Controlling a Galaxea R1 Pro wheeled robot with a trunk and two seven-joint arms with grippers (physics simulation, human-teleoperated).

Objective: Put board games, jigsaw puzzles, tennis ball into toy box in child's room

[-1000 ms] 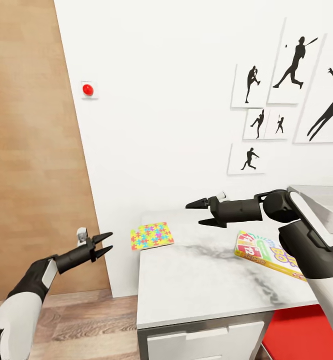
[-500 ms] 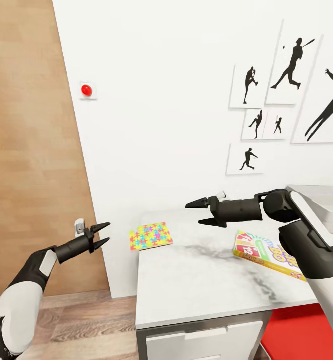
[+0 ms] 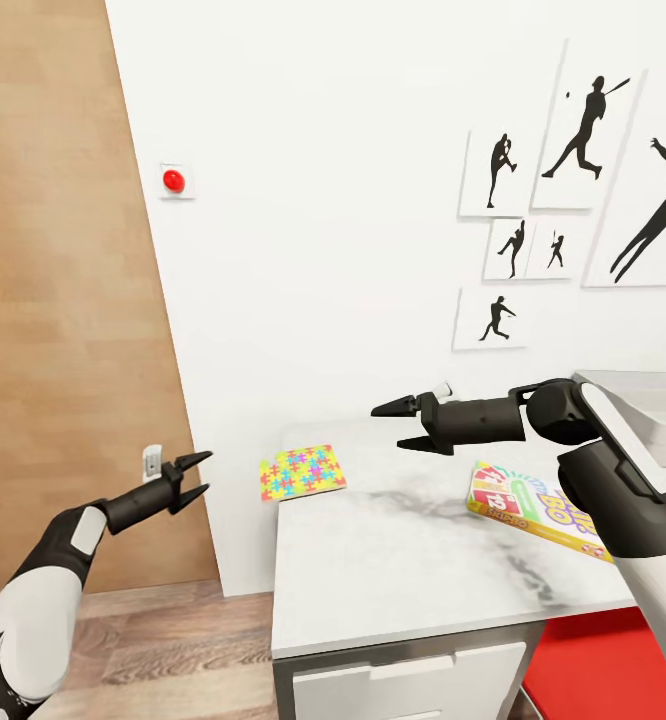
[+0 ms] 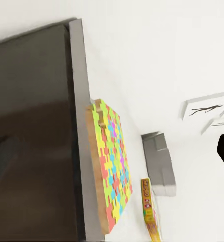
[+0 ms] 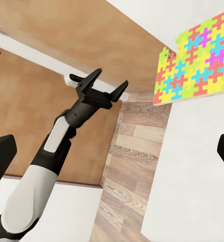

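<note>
A jigsaw puzzle (image 3: 303, 472) of bright interlocking pieces lies on the table (image 3: 413, 570), overhanging its far left corner. A yellow, green and red board game (image 3: 530, 504) lies flat toward the right. The light-grey toy box (image 3: 656, 412) shows at the right edge. My right gripper (image 3: 399, 424) hovers open above the table, behind the puzzle and to its right. My left gripper (image 3: 195, 475) is open in the air left of the table corner, apart from the puzzle. The left wrist view shows the puzzle (image 4: 111, 166), the game (image 4: 150, 212) and the box (image 4: 160, 164) edge-on.
A wood-panelled surface (image 3: 53, 300) stands at the left, beside the white wall with a red button (image 3: 174, 180) and baseball silhouette pictures (image 3: 573, 180). A red chair seat (image 3: 583, 670) sits under the table's right part. White drawers (image 3: 413, 685) front the table over plank floor (image 3: 173, 650).
My left gripper has drifted left and slightly down, away from the table corner. The right arm, puzzle and game have stayed put.
</note>
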